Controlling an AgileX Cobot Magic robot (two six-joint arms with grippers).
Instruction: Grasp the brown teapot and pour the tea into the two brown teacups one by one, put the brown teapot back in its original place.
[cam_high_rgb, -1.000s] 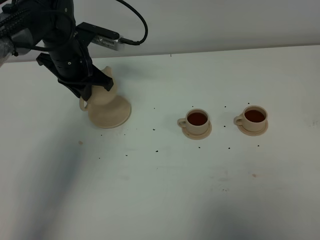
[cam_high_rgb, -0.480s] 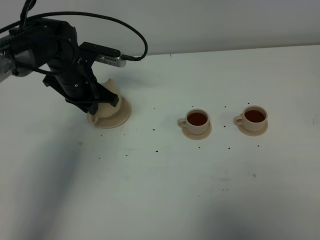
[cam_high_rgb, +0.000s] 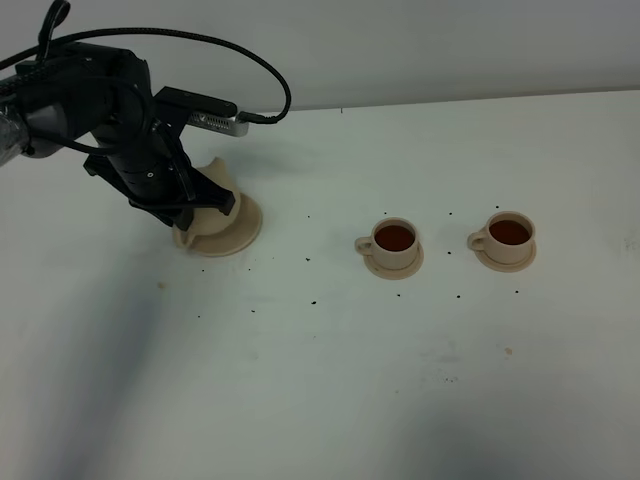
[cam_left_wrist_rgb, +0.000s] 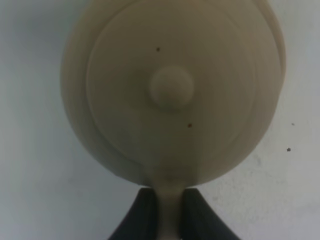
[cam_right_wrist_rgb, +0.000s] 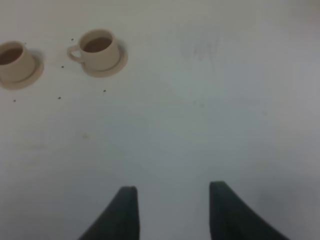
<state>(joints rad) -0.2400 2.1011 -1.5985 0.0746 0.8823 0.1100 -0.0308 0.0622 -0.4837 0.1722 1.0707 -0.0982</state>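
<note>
Teapot (cam_left_wrist_rgb: 170, 90) held just above its saucer (cam_high_rgb: 243, 232) near the table's far-left corner; I keep the left gripper (cam_left_wrist_rgb: 169, 210) clenched on its handle (cam_left_wrist_rgb: 170, 200).

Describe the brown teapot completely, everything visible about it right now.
The brown teapot is a round, squat pot in matte beige-tan, ceramic by its look, with a stepped lid, a small round knob at its centre, and a few dark specks on top. It is held just above the wide saucer plate at the table's left. The left gripper is shut on its loop handle, one dark finger on either side. The arm hides most of it from the high camera.
</note>
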